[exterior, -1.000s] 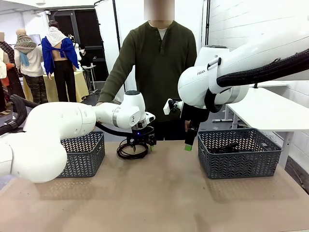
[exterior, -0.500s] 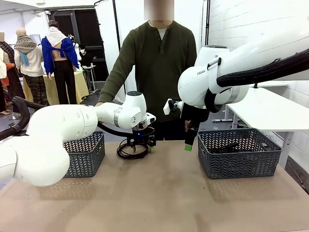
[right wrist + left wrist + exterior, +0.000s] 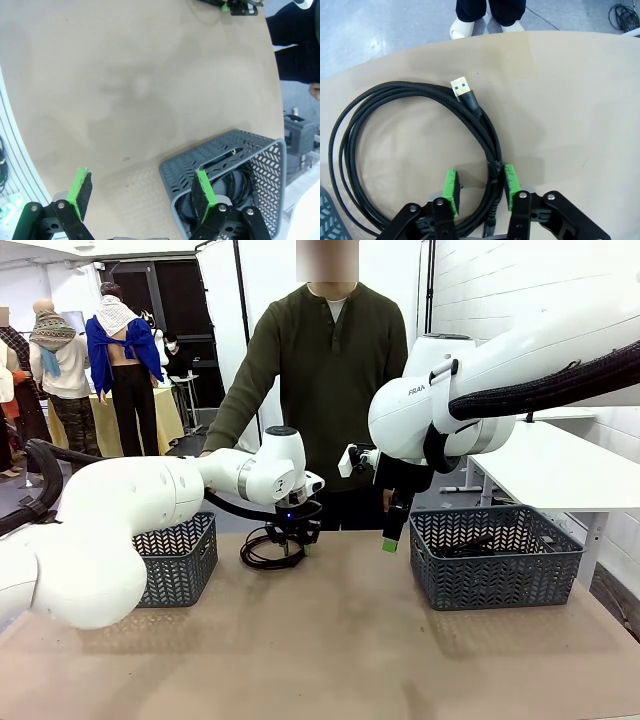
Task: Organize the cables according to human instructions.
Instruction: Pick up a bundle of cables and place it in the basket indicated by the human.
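Between the left gripper (image 3: 479, 185)'s green pads (image 3: 450, 184) ran several strands of a coiled black cable (image 3: 410, 150), the jaws part-closed around the bundle; one pad pressed the strands, the other stood just off them. Whether the grip was firm yet, I could not tell. Fingers had been set across the near arc of the coil, probably because the strands lay packed together there and one pinch would gather the whole loop.

Coil lay flat on the tan table (image 3: 340, 640), toward the far edge. Its gold-tipped plug (image 3: 462, 89) rested loose on top of the far arc.

From the front, the left gripper (image 3: 290, 532) pointed straight down onto the cable (image 3: 262, 552), which sat between two grey mesh baskets. Left basket (image 3: 175, 560) stood just beside the coil; contents not visible from here.

Right gripper (image 3: 142, 192) hung released, jaws wide apart, nothing between them, held above the table near the right basket (image 3: 230, 170). That basket already held dark coiled cable (image 3: 240, 187). Likely parked there to stay clear of the left arm's work.

Person (image 3: 325, 370) stood at the far side, directly behind the coil; hands mostly hidden behind the arms, so no instruction could be read.
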`<state>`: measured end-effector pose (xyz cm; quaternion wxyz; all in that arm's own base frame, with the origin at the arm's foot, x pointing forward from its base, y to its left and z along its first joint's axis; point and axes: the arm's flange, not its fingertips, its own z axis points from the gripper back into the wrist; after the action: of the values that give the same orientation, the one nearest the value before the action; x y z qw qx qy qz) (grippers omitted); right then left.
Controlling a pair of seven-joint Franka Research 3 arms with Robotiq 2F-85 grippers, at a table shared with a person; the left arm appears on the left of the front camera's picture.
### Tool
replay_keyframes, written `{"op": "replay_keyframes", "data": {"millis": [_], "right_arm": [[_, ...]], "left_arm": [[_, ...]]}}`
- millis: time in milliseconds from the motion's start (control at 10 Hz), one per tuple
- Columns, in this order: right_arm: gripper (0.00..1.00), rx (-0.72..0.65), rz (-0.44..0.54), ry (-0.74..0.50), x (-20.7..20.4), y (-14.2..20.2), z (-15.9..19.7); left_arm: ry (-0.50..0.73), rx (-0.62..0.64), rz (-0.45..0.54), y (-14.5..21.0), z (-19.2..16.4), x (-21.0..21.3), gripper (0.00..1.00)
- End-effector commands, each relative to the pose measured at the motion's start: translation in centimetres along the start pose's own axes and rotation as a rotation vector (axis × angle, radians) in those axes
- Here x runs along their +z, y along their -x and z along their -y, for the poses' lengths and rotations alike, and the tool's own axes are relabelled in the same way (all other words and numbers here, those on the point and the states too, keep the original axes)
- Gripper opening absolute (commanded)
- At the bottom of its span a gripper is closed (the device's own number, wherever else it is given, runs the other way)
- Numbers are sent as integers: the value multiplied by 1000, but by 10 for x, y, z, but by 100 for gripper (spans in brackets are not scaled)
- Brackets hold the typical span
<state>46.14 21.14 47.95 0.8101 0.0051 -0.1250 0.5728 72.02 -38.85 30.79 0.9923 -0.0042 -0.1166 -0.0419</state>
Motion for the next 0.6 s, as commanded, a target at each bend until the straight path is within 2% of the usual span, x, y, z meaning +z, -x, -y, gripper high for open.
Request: {"op": "replay_keyframes", "data": {"millis": [0, 500], "right_arm": [[100, -2, -3, 5, -1, 0, 0], [100, -2, -3, 5, -1, 0, 0]], "left_arm": [[-35, 31, 9, -18, 12, -3, 0], [-20, 30, -9, -15, 14, -5, 0]]}}
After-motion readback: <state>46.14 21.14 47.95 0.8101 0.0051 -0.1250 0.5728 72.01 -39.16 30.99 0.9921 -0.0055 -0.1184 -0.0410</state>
